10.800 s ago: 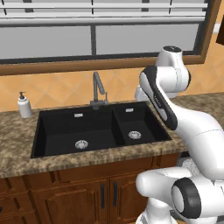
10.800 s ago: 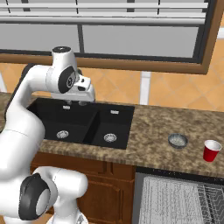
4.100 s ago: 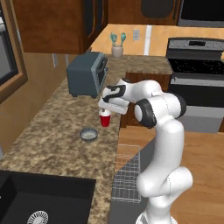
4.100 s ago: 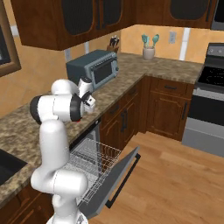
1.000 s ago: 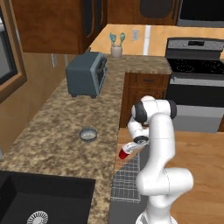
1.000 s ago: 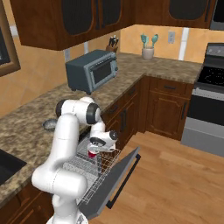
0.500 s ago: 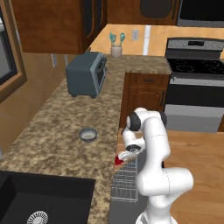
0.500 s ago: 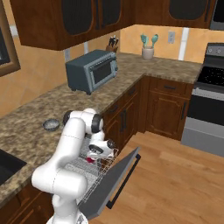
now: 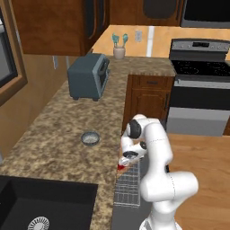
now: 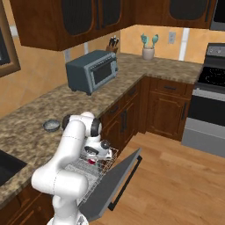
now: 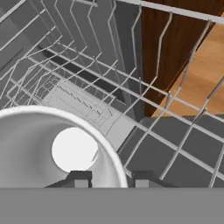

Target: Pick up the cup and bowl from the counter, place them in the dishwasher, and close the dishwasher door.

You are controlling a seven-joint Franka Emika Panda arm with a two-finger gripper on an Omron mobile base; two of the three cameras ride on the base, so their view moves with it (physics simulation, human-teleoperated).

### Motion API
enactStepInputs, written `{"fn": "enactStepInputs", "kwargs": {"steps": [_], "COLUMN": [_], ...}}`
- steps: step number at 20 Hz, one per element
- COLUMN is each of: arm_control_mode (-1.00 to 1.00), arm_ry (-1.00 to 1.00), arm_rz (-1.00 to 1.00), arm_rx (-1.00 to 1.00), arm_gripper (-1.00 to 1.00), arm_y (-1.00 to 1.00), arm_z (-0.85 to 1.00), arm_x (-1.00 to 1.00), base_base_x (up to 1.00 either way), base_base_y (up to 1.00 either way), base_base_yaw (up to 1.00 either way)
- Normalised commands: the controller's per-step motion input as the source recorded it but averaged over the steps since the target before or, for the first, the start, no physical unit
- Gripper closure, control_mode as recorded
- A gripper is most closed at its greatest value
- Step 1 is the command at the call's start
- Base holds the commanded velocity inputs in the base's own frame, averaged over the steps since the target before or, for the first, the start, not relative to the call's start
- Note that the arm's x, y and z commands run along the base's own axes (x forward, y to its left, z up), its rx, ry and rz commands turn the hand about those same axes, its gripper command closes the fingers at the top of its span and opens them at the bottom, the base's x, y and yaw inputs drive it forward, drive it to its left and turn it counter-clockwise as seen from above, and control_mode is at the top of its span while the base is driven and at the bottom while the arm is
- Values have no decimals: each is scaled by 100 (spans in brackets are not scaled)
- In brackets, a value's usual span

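My gripper (image 9: 126,160) is down in the open dishwasher, shut on the rim of the red cup (image 9: 121,167), just over the wire rack (image 9: 128,188). From the right side the gripper (image 10: 95,155) holds the cup (image 10: 91,161) tilted above the rack (image 10: 79,169), and the dishwasher door (image 10: 115,179) is lowered, sloping toward the floor. In the hand view the cup's whitish inside (image 11: 65,148) sits at the lower left, with its wall between the tips of my gripper (image 11: 110,179). The grey bowl (image 9: 90,138) (image 10: 51,125) rests on the granite counter (image 9: 49,121).
A grey toaster oven (image 9: 87,76) (image 10: 92,70) stands farther along the counter. A beige holder with teal utensils (image 9: 119,51) is in the corner. The stove (image 9: 200,90) is at the right. The black sink (image 9: 40,206) lies at the near left. Wood floor (image 10: 176,176) lies beside the door.
The arm has folded downward over the last second, bringing the red cup lower into the dishwasher rack. The bowl has not moved.
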Motion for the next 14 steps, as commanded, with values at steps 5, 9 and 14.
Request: {"fn": "enactStepInputs", "kwargs": {"steps": [5,9,14], "arm_control_mode": [-100,-100,-100], "arm_ry": [5,-8,-9], "arm_rz": [0,0,0], "arm_rx": [2,11,14], "arm_gripper": [-100,-100,-100], "arm_y": [-97,-64,0], "arm_z": [-27,54,92], "arm_x": [-8,-20,-9], "base_base_x": [0,0,0], "base_base_y": [0,0,0], "base_base_yaw": [0,0,0]}}
